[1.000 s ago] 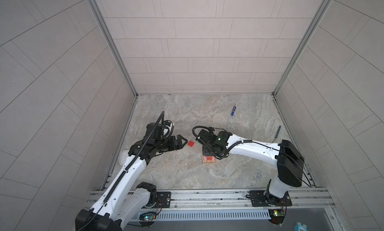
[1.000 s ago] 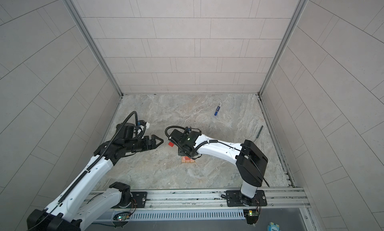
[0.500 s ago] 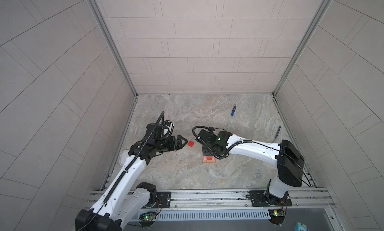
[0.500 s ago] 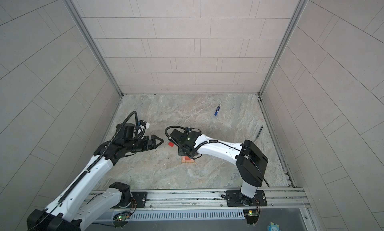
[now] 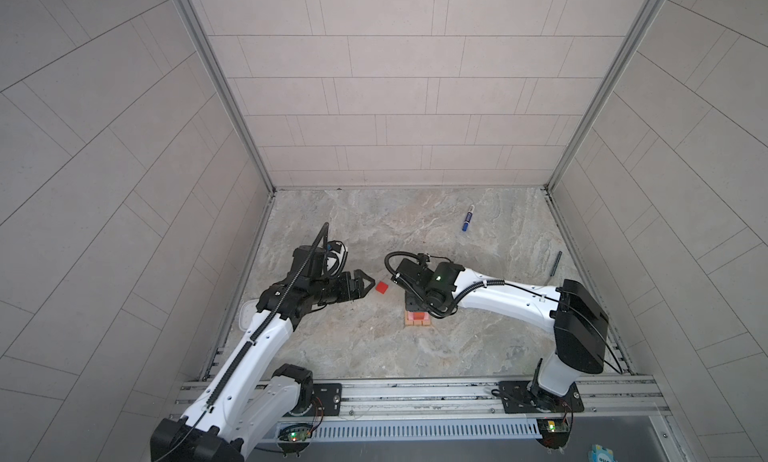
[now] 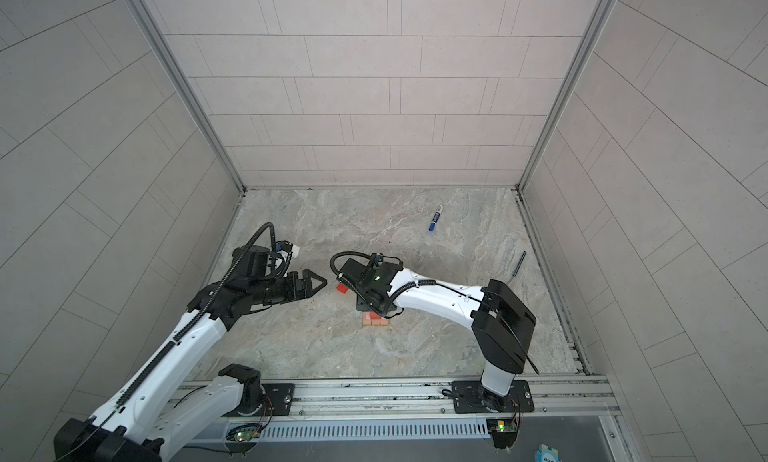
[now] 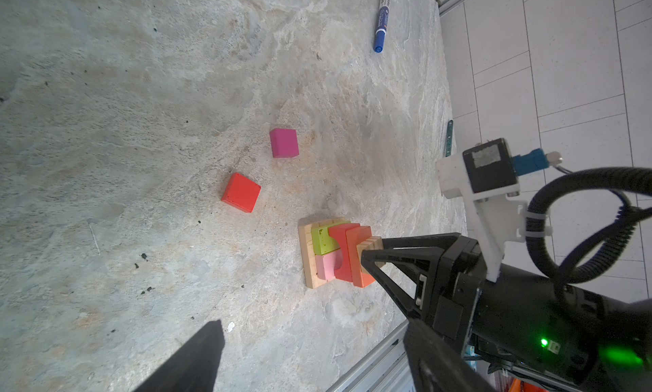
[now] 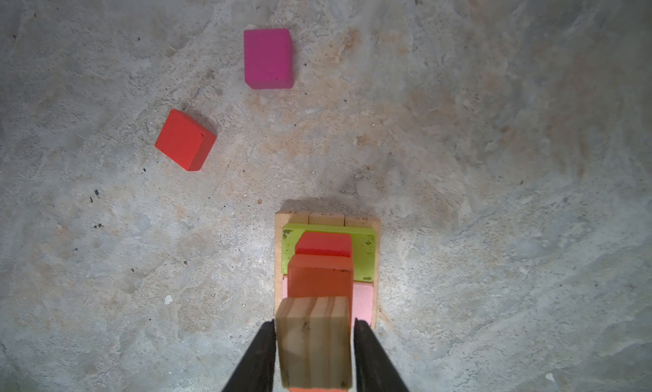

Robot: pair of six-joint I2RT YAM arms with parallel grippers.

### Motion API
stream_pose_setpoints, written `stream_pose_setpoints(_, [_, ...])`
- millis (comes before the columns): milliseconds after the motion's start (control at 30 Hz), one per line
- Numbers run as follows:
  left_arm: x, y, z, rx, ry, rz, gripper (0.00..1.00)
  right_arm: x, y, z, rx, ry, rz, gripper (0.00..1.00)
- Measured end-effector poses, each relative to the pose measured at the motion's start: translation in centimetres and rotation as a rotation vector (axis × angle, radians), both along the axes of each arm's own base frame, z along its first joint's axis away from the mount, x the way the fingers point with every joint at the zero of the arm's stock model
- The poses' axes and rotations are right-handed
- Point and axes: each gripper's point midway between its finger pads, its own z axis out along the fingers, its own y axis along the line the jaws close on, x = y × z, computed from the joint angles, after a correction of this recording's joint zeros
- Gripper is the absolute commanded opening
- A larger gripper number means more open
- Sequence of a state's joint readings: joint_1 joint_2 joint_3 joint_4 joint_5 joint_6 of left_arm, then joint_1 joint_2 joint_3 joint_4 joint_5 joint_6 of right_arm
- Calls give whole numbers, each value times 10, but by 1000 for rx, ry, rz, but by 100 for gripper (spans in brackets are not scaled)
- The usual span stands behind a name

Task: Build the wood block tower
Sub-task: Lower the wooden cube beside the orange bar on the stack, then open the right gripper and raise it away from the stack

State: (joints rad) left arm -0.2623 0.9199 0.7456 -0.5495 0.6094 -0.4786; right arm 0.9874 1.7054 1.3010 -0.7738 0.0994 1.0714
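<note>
One tan plank [image 8: 314, 341] atop tower [image 8: 319, 273] | between jaws of right pincer [image 8: 314, 322]

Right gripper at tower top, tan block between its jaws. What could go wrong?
1. The right gripper flanks the tan block closely; backing off could drag it off the narrow orange brick.
2. The left gripper hovers by the red cube, close to the right arm; reaching now risks a bump.

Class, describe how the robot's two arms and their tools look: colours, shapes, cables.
The left arm and right arm have white shells, black joints and black ribbed cable hoses. The left tool and right tool have black triangular fingers. A green light glows by the right wrist.
</note>
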Motion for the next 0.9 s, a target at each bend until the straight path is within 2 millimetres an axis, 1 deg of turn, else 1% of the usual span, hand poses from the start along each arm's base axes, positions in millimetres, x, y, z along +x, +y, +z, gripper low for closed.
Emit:
stream_pose_setpoints(333, [0, 0, 0, 0, 0, 0, 87, 0, 0, 0, 1, 1, 1, 41])
stream_pose_setpoints(467, [0, 0, 0, 0, 0, 0, 87, 0, 0, -1, 0, 1, 2, 45])
stream_pose_setpoints(567, [0, -1, 0, 0, 0, -3, 87, -3, -4, -2, -6, 3, 9, 53])
stream_pose_setpoints(667, [-1, -1, 0, 0, 1, -3, 87, -6, -7, 1, 0, -2, 27, 63])
stream_pose_setpoints(900, [0, 0, -2, 4, 6, -2, 87, -9, -10, 20, 55, -53, 69, 82])
